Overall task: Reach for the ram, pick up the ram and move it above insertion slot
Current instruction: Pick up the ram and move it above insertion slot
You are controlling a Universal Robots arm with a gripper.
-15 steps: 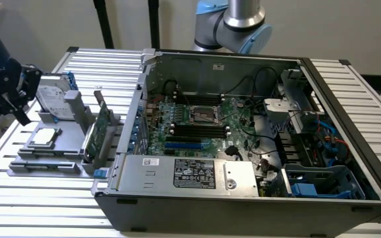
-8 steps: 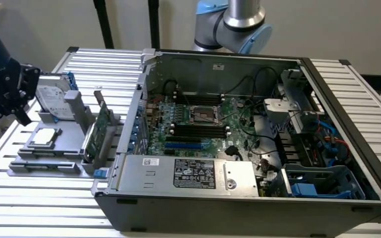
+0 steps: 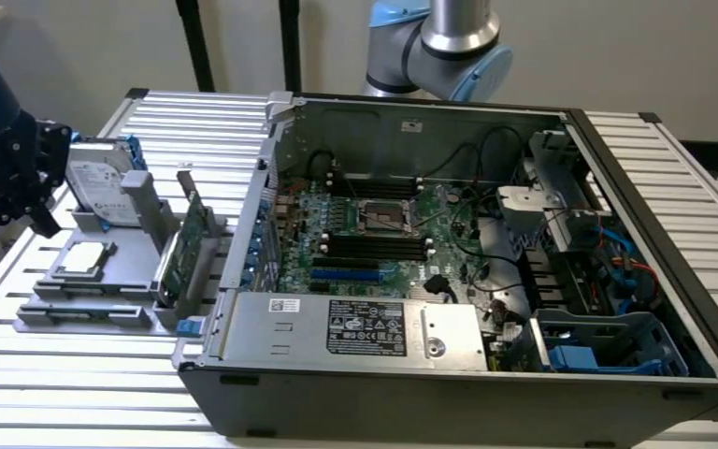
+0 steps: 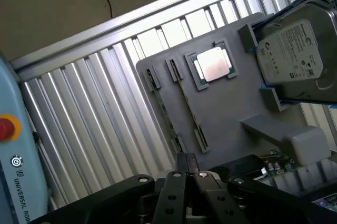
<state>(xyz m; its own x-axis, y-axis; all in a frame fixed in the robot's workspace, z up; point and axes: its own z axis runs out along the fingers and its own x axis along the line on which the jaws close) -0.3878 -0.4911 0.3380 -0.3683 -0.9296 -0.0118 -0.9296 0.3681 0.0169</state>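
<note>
My black gripper (image 3: 45, 217) hangs at the exterior view's left, beside the grey fixture (image 3: 135, 271) on the table. In the wrist view its fingers (image 4: 181, 182) are pressed together with nothing between them. The ram (image 4: 169, 121) looks like a thin strip standing on edge between two slot holders of the fixture (image 4: 226, 108), a short way off the fingertips. The dark insertion slots (image 3: 372, 245) lie on the motherboard inside the open computer case (image 3: 459, 383), well to the exterior view's right of the gripper.
The fixture also holds a hard drive (image 3: 97, 182), a square processor chip (image 4: 213, 66) and a tall green expansion card (image 3: 182, 248) with a metal bracket. The case walls stand high around the motherboard. A slatted aluminium table (image 3: 72, 393) carries everything.
</note>
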